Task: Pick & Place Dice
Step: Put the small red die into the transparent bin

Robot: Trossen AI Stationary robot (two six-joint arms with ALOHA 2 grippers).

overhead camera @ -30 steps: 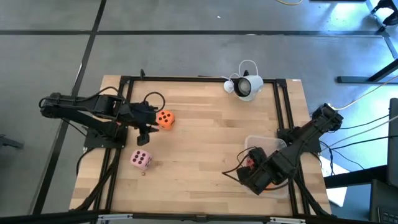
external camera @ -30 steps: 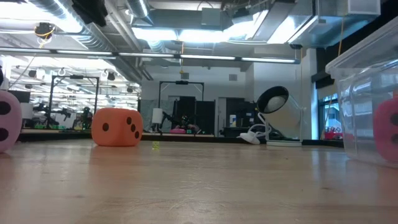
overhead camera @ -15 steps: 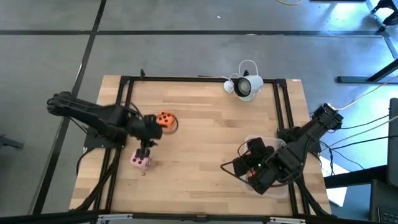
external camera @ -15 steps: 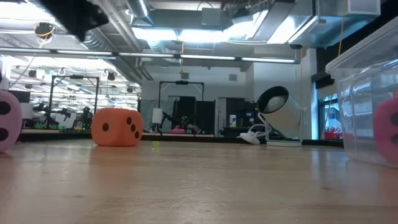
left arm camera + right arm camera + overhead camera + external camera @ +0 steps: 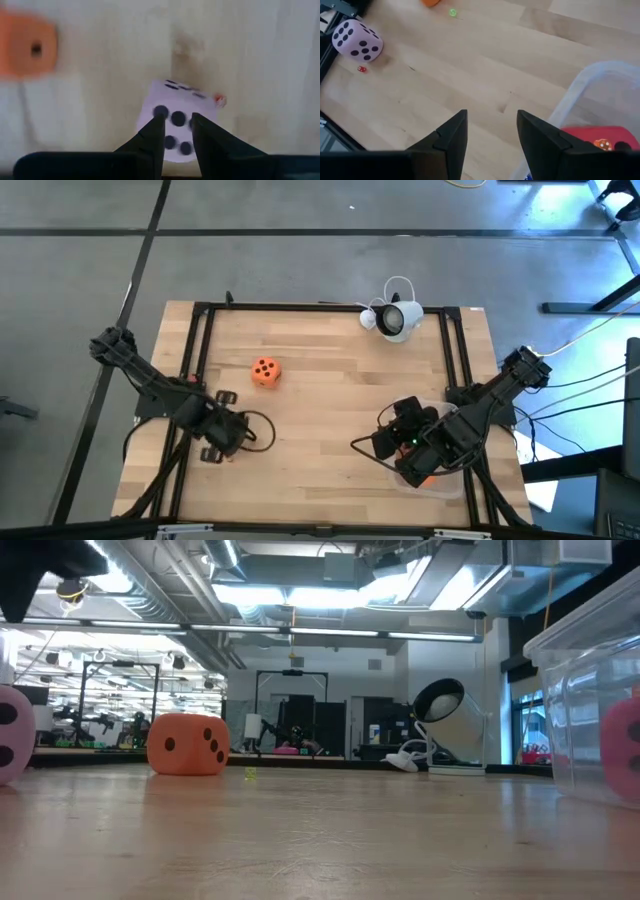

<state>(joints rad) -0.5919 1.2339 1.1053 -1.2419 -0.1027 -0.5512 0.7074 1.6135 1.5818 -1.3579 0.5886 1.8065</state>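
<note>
Left gripper (image 5: 177, 131), narrowly parted, hovers above the pale pink soft die (image 5: 176, 120) at counter's 8 o'clock; pick step, next needs wider jaws, then descent.

You have the table (image 5: 330, 370) with one die (image 5: 265, 371) lying alone on its left half, toward the far edge. Nearer you on that side, the left gripper (image 5: 176, 129) hangs directly above a second die (image 5: 175, 120) — a tiny bead (image 5: 219, 100) lies just beside that die. At the right near corner a bin (image 5: 600, 95) sits on the table with a third die (image 5: 600, 137) in it — the right gripper (image 5: 490, 131) is over the bin's rim. A lamp (image 5: 398, 318) lies at the far edge, right of centre.
</note>
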